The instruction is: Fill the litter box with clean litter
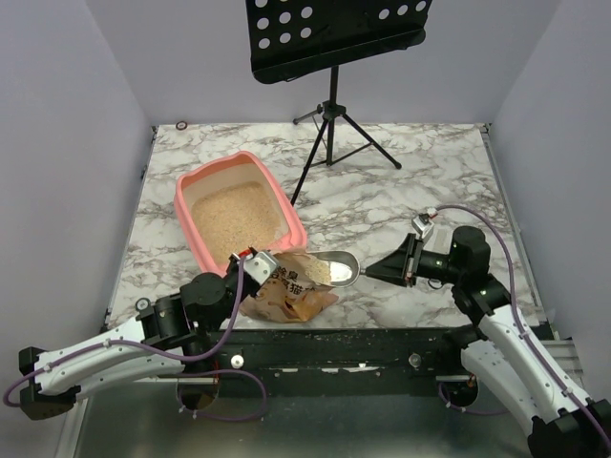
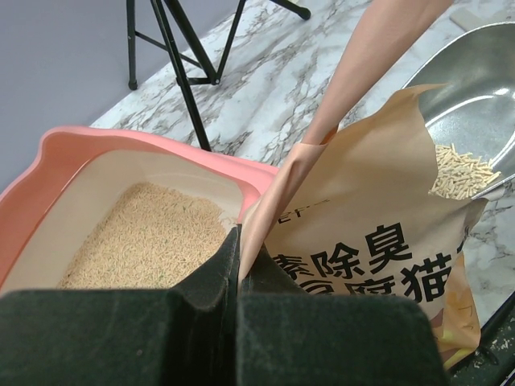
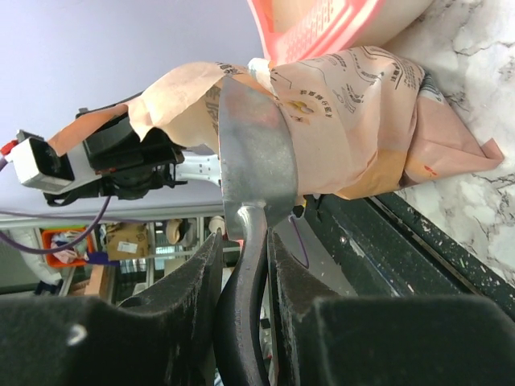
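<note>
While the left jaws are clamped on the top edge of the bag (image 1: 291, 291) to hold its mouth open, our right jaws grip the handle of the metal scoop (image 1: 336, 269). Its bowl sits at that mouth with a little clean litter (image 2: 463, 169) in it, so we're mid-scoop. The litter box (image 1: 183, 205) sits on the bench (image 1: 430, 181) just beside the bag, already partly filled. Next up, we reckon: lift the scoop level, swing it over the box, then tip.
</note>
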Controlling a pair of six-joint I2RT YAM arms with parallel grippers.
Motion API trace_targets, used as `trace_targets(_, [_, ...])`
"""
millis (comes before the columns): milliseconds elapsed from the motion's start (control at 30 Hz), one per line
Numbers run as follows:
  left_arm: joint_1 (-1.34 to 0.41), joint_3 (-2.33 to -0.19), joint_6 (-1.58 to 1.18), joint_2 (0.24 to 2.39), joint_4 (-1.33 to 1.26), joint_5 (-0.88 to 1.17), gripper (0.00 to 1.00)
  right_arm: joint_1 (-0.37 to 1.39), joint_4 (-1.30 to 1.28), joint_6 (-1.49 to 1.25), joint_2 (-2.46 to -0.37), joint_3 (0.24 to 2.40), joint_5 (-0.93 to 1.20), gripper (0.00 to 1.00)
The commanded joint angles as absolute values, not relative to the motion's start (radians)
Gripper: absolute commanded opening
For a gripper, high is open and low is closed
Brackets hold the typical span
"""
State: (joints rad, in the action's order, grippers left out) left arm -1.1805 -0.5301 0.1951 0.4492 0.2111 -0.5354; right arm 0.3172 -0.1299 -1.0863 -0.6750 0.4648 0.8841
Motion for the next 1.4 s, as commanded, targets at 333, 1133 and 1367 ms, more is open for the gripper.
trace_targets(333, [-1.172,-0.549,0.215,0.396,0.100,-0.618,0.00,0.313,0.068,-1.264,-0.577,0.376,0.896,0.01])
trace_targets(1133, [-1.167,-0.552,0.225,0.276,0.075,-0.813,0.00,0.313,-0.189,-1.086,-0.805,0.768,0.741,0.01])
trace_targets(1367, [-1.160,-0.558,0.206,0.272,0.086,-0.762,0.00,0.311,-0.060,-1.092,-1.035,0.906,0.752,0.01])
